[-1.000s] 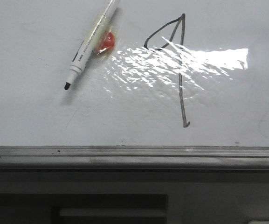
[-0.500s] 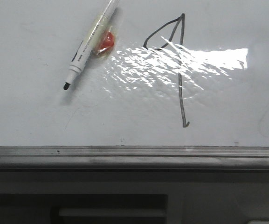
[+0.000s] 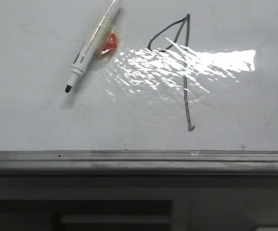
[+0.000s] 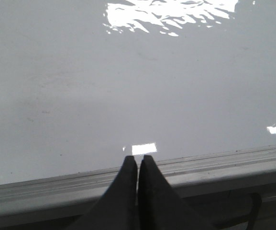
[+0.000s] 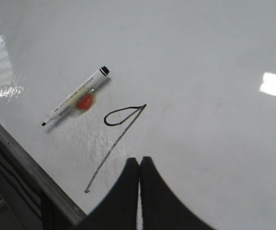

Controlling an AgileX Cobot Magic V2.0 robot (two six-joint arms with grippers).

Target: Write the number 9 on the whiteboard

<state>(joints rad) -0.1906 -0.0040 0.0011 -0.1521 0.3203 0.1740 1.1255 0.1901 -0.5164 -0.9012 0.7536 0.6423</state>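
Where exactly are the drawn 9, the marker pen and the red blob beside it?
number 9 [image 3: 186,86], front view, middle of its straight stem.
marker pen [image 3: 88,45], front view, middle of its white barrel.
red blob [image 3: 109,42], front view, its centre.

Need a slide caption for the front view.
Finished 9 on the whiteboard, uncapped marker lying to its left.

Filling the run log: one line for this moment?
number 9: drawn | marker: lying uncapped on whiteboard | left hand: shut, empty | right hand: shut, empty
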